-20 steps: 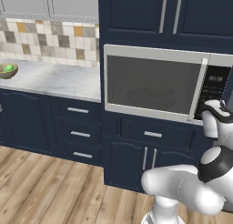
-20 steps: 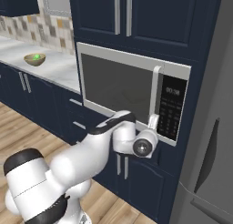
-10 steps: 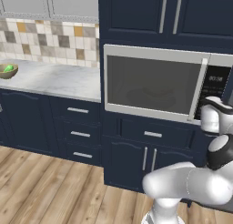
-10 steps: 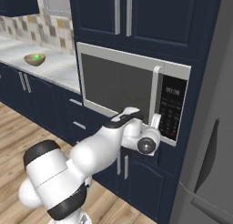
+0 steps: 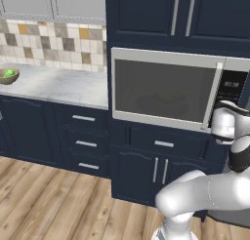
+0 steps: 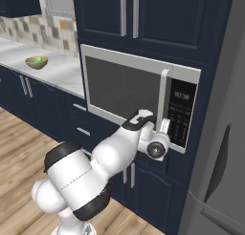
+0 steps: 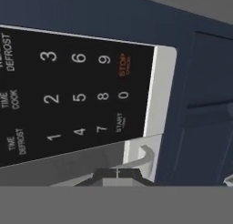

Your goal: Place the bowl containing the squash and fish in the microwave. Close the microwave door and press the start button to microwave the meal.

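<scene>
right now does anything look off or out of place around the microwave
Nothing stands out. The microwave door sits shut and flush, a bowl shows dimly behind its glass, and the keypad looks intact. The other bowl stands upright on the counter, nothing spilled.

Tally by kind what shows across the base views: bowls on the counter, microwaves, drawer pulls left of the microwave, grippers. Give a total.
Bowls on the counter: 1, the tan bowl holding a bright green item
Microwaves: 1, the microwave, door closed
Drawer pulls left of the microwave: 3, top pull
Grippers: 1, the gripper at the keypad
Total: 6
</scene>
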{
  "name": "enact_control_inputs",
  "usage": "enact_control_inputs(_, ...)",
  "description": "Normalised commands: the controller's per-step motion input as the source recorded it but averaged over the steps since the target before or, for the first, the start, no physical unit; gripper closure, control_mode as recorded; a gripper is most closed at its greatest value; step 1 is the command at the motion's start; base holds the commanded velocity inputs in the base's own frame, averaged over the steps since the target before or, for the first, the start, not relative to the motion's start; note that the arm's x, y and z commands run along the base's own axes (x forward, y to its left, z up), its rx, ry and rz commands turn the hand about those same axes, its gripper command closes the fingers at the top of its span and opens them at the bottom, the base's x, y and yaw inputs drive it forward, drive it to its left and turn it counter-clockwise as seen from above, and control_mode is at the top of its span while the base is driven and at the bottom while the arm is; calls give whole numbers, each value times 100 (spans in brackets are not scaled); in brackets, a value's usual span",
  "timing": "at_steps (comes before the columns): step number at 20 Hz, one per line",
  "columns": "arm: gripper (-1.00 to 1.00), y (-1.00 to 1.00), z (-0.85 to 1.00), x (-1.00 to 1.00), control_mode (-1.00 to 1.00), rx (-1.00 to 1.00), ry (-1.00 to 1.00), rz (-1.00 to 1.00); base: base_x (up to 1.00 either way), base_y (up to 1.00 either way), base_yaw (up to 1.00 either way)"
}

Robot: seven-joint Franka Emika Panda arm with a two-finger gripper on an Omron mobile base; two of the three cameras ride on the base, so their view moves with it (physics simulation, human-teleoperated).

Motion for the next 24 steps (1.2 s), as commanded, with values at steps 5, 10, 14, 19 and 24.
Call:
enact_control_inputs(5, 100, -18, -23, 15, -100, 0, -1, 0, 0, 0, 0)
enact_control_inputs(10, 100, -17, -19, 20, -100, 0, -1, -1, 0, 0, 0)
enact_control_inputs(14, 100, -7, -14, 34, -100, 0, 0, -3, 0, 0, 0)
enact_control_inputs(19, 100, -11, -13, 34, -100, 0, 0, -5, 0, 0, 0)
enact_control_inputs(24, 100, -15, -19, 33, -100, 0, 0, -5, 0, 0, 0)
